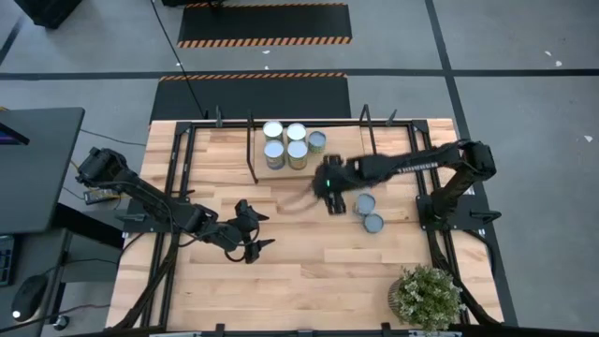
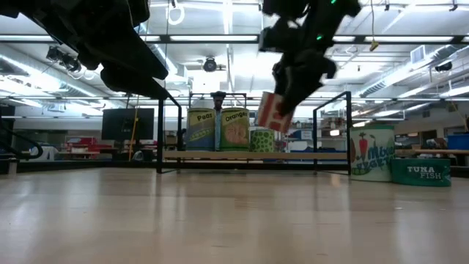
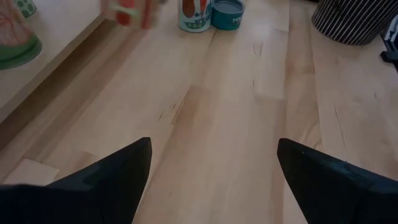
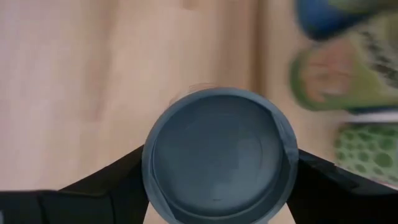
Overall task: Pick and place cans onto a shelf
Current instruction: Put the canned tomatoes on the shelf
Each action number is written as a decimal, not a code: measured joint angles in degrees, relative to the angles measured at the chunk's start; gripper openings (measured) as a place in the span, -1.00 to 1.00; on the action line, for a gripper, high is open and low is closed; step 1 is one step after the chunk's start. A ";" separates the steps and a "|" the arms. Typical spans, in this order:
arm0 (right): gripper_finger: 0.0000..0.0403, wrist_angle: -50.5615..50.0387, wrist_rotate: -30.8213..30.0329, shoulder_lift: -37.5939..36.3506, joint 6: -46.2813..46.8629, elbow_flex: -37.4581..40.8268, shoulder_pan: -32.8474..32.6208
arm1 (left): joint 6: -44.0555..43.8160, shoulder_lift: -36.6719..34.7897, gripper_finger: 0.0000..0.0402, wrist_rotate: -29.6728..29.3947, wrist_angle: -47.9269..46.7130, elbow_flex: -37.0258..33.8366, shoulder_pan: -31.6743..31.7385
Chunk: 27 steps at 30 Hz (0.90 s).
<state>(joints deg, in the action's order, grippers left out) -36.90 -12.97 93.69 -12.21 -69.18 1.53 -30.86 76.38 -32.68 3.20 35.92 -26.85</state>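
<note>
My right gripper (image 1: pixel 334 195) is shut on a can with a red-and-white label (image 2: pixel 272 111), in the air just in front of the shelf (image 1: pixel 217 150). The can's blue-grey round end (image 4: pixel 219 152) faces the right wrist camera. Several cans (image 1: pixel 285 143) stand on their bases on the shelf board (image 2: pixel 220 155). Two more cans stand on the table: a tall one (image 1: pixel 365 203) and a low tuna one (image 1: pixel 373 222). My left gripper (image 1: pixel 253 232) is open and empty, well above the table's middle left. My right gripper pinches the can's side wall between its two fingers (image 4: pixel 109 186), one on each side, just below the blue-grey round end (image 4: pixel 155 155). The fingers come from above, slanting down. The can is lifted clear of the table and tilted (image 2: pixel 274 116).
Thin black shelf rods (image 2: pixel 347 132) stand around the board. A green potted plant (image 1: pixel 427 295) stands at the table's near right corner. Bare wood (image 1: pixel 318 271) lies between the two grippers and the near edge.
</note>
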 joint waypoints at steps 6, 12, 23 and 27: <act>0.53 3.01 3.69 0.82 0.50 -0.44 10.87 | 0.07 0.00 0.77 0.01 -0.02 0.00 0.00; 0.52 -3.85 5.75 7.76 0.18 -8.18 15.50 | 0.47 0.00 0.77 -0.01 -0.23 0.02 0.56; 0.55 -11.87 5.74 17.97 1.33 -21.06 17.21 | 0.45 0.00 0.77 -0.01 -0.44 0.02 0.66; 0.62 -12.21 5.62 17.94 1.33 -21.17 17.97 | 0.47 0.00 0.77 -0.01 -0.50 0.02 0.66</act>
<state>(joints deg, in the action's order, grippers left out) -49.11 -7.35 111.63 -10.87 -90.35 19.50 -30.39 76.38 -32.69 2.70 35.94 -26.20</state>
